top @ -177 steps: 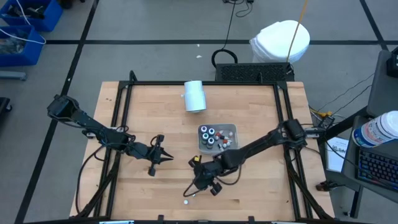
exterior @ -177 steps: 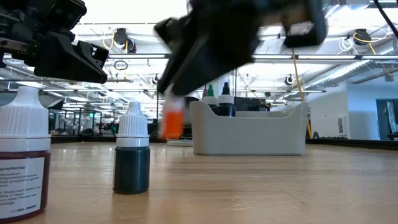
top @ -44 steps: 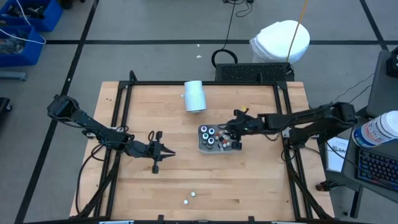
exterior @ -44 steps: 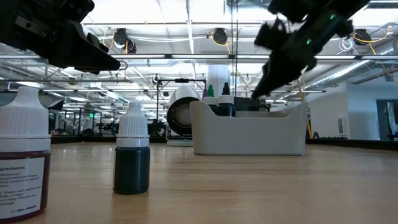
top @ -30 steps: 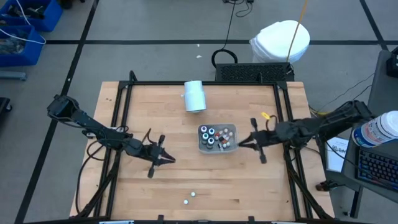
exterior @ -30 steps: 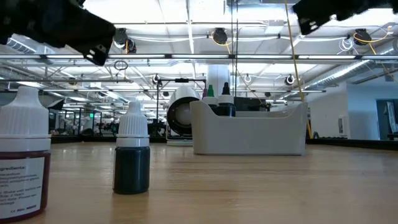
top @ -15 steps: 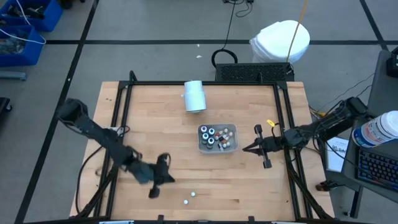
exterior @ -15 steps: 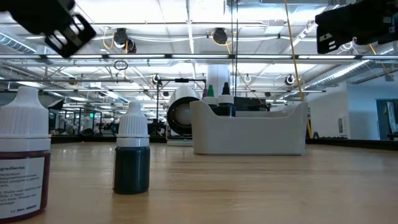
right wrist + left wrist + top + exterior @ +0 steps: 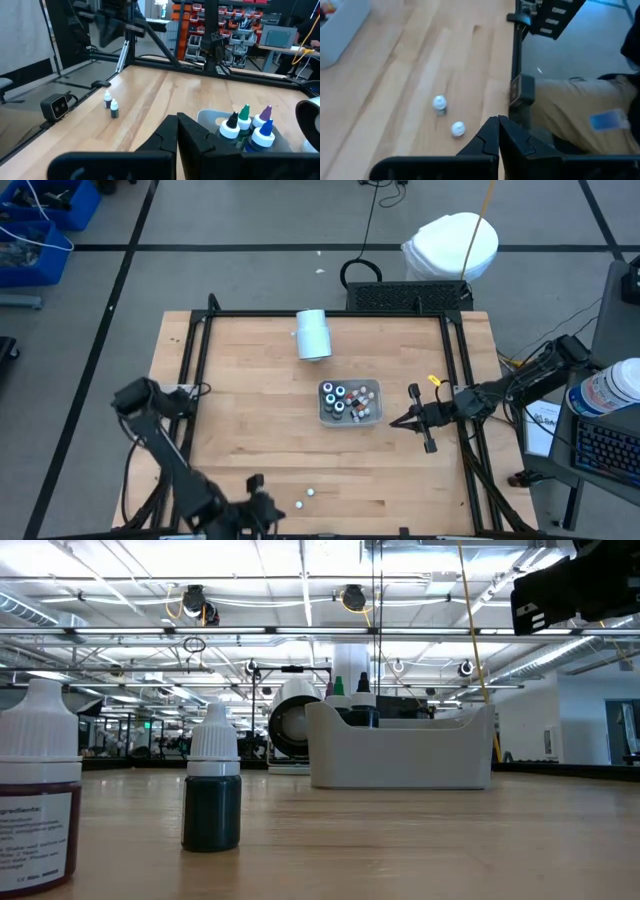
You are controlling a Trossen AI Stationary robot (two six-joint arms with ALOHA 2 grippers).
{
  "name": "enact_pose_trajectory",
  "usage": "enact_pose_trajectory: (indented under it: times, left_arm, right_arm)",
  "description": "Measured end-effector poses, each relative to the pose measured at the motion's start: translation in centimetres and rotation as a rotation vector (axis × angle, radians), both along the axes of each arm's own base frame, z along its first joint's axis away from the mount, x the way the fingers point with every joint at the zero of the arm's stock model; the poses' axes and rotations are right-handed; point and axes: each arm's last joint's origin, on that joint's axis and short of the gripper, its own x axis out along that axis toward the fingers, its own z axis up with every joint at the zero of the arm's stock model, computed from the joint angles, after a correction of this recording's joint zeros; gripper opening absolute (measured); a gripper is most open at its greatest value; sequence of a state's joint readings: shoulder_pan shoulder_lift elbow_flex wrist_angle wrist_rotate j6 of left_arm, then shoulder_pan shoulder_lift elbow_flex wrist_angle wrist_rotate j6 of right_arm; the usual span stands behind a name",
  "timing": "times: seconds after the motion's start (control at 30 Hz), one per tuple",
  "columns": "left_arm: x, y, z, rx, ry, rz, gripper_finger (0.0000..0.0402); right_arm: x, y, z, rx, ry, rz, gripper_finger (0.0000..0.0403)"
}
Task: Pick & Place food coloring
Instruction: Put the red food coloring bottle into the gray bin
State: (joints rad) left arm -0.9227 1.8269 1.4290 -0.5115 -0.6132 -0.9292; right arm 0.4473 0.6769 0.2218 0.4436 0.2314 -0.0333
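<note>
Jaws pressed together on both arms, nothing between them. Left gripper (image 9: 498, 131) down at the near edge of the table (image 9: 250, 410), left of centre, fingers meeting in a point. Right gripper (image 9: 177, 131) out at the right side of the table, just right of the grey tray (image 9: 372, 418), tips aimed left toward it, empty too.

Most of the food coloring bottles (image 9: 348, 400) packed in that tray, near the middle of the table: dark ones with white tops upright on the left half, smaller whitish and reddish ones lying on the right. Green, purple, blue and black nozzles poking above the tray wall in the right wrist view.

2 loose bottles (image 9: 304, 498) standing on the bare wood near the front edge, close together, just right of the left gripper. In the low view, 1 dark bottle with a white cap, and beside it at the picture's left edge a bottle with reddish liquid and a label.

White cylinder (image 9: 313, 335) lying at the far side of the table, well apart from the tray.
</note>
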Motion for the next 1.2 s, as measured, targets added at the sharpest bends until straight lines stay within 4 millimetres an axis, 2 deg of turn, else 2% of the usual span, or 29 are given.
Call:
enact_pose_trajectory:
  times: [0.2, 0.37, 0.63, 0.8, 0.97, 1.2]
  left_arm:
    - [1.0, -3.6, -0.5, 0.152, -0.123, 0.090, 0.0004]
    - [2.8, -4.4, -2.6, 0.135, -0.101, 0.097, 0.0037]
    - [5.2, -3.0, -4.3, 0.115, -0.019, 0.107, 0.0146]
    - [5.6, -1.7, -5.2, 0.074, 0.140, 0.115, 0.0208]
    - [5.7, -0.8, -5.8, 0.065, 0.239, 0.137, 0.0238]
    - [6.1, 0.5, -7.8, 0.051, 0.309, 0.116, 0.0241]
  right_arm:
    - [0.0, 0.0, -0.2, 0.020, 0.028, 0.018, 0.0001]
    - [-0.1, 0.2, -0.3, 0.016, 0.039, 0.068, 0.0001]
    - [-0.1, 0.2, -0.3, -0.002, 0.032, 0.077, 0.0001]
    - [-0.1, 0.2, -0.3, -0.034, 0.024, 0.080, 0.0000]
    - [-0.1, 0.2, -0.3, -0.054, 0.019, 0.082, 0.0000]
    - [-0.1, 0.2, -0.3, -0.061, 0.016, 0.082, 0.0000]
